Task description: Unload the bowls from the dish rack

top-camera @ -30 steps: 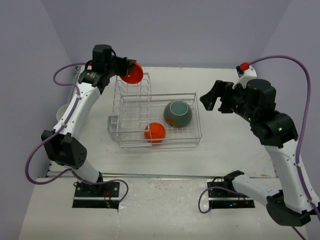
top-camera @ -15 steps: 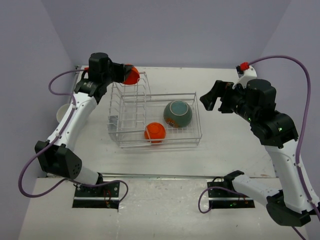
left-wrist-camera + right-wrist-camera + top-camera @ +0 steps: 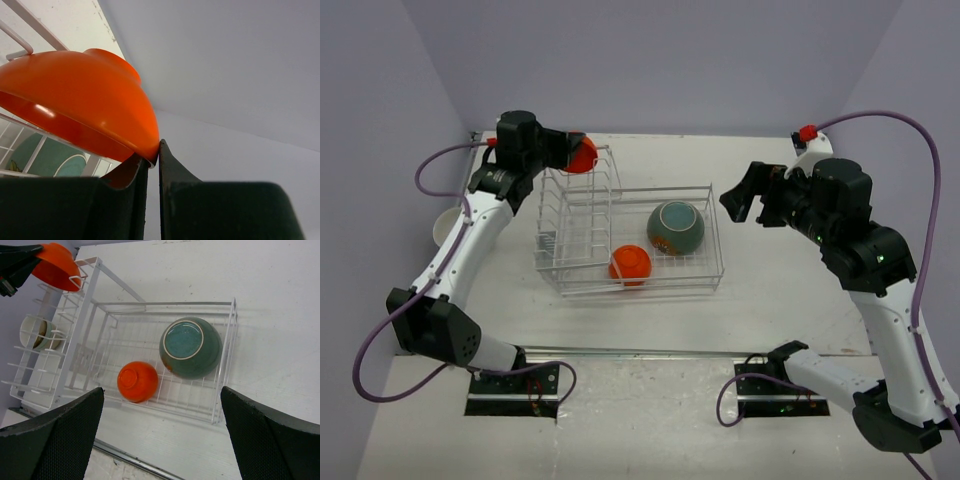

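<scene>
White tabletop (image 3: 770, 290), overhead view: the left gripper (image 3: 567, 150) holds a small orange bowl (image 3: 583, 153) by its rim at the top of the dish rack (image 3: 665, 283), tall end; a teal bowl (image 3: 675, 227) and second orange bowl (image 3: 630, 264) lie in the basket; the right gripper (image 3: 745, 195) hovers wide open beside it. Left wrist view: fingers (image 3: 175, 180) pinch only the rim, so we favour a level carry clear of the rack. Right wrist view: open tabletop lies right of the rack; a pale bowl (image 3: 37, 332) sits past its left.

No text, label, brand, number or sign can be read; none is made out on the dish rack (image 3: 590, 225), teal-green bowl (image 3: 675, 228) or held orange bowl (image 3: 75, 100).
</scene>
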You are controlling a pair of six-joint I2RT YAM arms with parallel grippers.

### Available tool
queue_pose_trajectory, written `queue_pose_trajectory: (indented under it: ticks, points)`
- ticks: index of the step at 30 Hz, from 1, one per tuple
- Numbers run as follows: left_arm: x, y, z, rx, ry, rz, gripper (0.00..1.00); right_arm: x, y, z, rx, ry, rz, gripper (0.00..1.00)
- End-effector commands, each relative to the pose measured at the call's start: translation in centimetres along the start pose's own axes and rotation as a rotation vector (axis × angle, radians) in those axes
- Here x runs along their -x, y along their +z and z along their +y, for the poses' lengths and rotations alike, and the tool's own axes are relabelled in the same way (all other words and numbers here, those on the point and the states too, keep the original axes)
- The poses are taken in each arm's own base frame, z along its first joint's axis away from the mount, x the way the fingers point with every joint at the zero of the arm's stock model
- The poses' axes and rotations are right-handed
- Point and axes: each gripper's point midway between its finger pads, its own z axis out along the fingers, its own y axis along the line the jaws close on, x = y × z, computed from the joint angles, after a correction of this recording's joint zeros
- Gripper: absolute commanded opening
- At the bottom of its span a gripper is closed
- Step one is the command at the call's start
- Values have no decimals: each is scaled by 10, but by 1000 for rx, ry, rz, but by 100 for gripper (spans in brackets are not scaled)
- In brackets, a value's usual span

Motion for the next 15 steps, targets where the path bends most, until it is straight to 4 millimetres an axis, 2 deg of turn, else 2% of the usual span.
queue_pose_trajectory:
  ticks: [1,4,9,15]
  points:
    - [-9,-1,-28,-82,60,22,0,8,-9,7,32,-24,-31,99]
    - [-15,4,-40,-112,84,34,0,6,-8,6,29,-25,-26,99]
    - [-29,11,-44,-119,111,60,0,3,-2,8,45,-24,-12,99]
    - [-42,16,-53,-129,130,83,0,-8,8,35,191,2,58,98]
